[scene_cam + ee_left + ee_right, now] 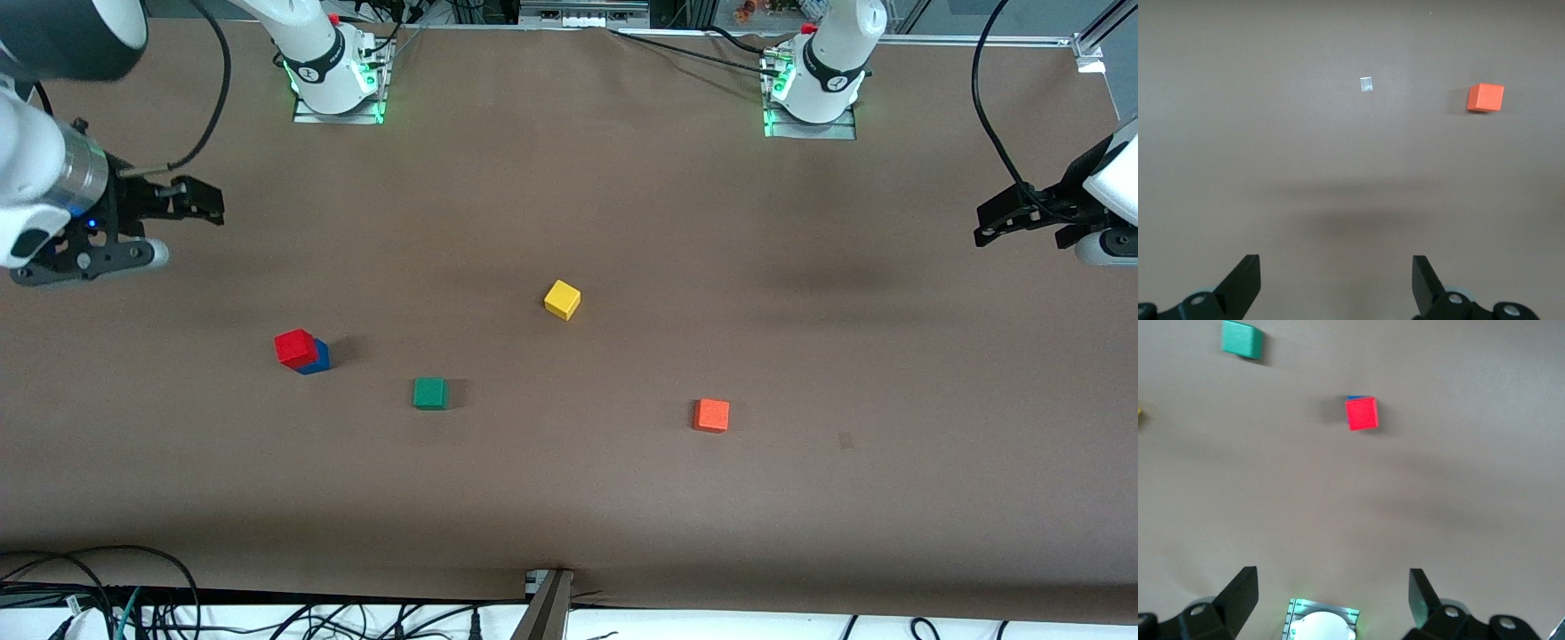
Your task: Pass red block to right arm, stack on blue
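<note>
The red block [296,346] sits on top of the blue block [318,358], toward the right arm's end of the table. In the right wrist view the red block [1361,413] covers the blue block [1356,398] except for a thin edge. My right gripper [206,203] is open and empty, raised over the table's edge at its own end, away from the stack; it also shows in the right wrist view [1331,582]. My left gripper [994,224] is open and empty, raised over the table at the left arm's end; it also shows in the left wrist view [1335,268].
A green cube [430,393] lies beside the stack, a yellow cube [562,300] at mid-table, and an orange cube [711,415] toward the left arm's end. The orange cube [1485,97] and a small grey mark [1366,84] show in the left wrist view. The arm bases [333,76] stand along the farthest edge.
</note>
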